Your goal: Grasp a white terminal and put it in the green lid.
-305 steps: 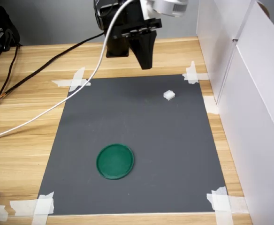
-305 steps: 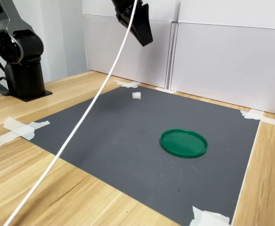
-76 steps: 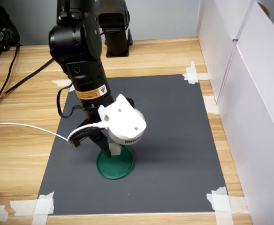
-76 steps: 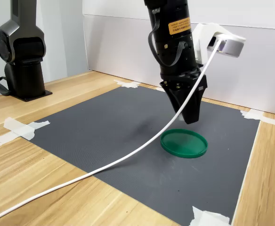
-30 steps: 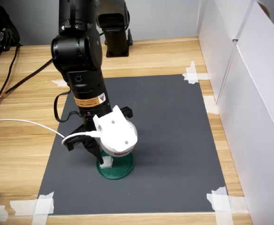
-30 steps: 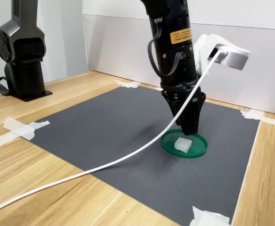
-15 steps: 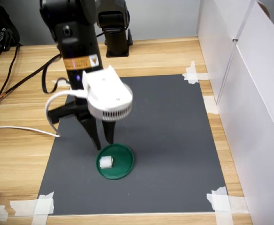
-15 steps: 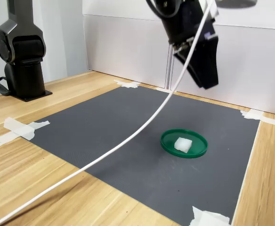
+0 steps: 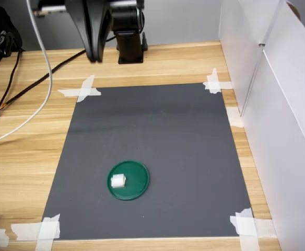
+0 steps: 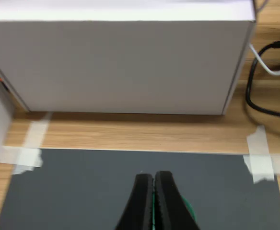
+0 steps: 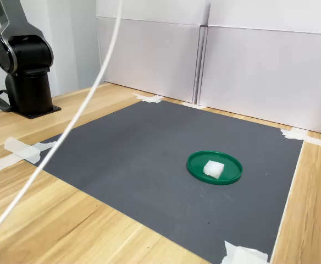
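Gripper (image 10: 153, 184): fingers pressed together, empty, seen in wrist view, hiding most of green lid (image 9: 128, 180). Exterior views show white terminal (image 9: 118, 181) inside lid, near mat's (image 9: 157, 130) front edge.

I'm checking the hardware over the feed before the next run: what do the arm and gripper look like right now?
The gripper has two slim, glossy black fingers that taper to their tips. The arm's base is a black, rounded column on the wooden table. A white cable trails off the arm; black cables lie nearby.
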Action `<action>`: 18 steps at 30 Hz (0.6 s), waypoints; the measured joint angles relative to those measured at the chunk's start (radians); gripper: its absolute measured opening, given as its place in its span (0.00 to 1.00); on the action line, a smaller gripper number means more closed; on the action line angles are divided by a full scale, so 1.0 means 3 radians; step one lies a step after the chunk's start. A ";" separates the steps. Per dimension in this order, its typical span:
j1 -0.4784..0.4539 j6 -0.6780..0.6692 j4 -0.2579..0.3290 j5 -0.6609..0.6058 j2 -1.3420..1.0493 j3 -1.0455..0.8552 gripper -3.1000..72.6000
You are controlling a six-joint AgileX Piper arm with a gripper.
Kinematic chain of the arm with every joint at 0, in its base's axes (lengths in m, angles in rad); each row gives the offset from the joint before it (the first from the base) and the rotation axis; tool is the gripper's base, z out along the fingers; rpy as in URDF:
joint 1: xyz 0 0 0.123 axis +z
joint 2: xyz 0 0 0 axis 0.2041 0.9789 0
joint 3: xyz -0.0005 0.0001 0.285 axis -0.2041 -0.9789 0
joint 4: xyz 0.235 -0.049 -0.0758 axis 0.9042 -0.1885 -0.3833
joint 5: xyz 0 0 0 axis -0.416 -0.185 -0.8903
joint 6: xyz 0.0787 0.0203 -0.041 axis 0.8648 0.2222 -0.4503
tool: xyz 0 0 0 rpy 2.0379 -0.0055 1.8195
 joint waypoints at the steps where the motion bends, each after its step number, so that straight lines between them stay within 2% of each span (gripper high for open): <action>1: 0.0000 0.0056 -0.0016 0.0000 -0.0185 -0.0108 0.01; 11: 0.0000 0.0141 -0.0029 -0.0017 -0.1870 -0.0962 0.01; 18: 0.0000 0.0151 -0.0029 -0.0030 -0.2505 -0.1460 0.01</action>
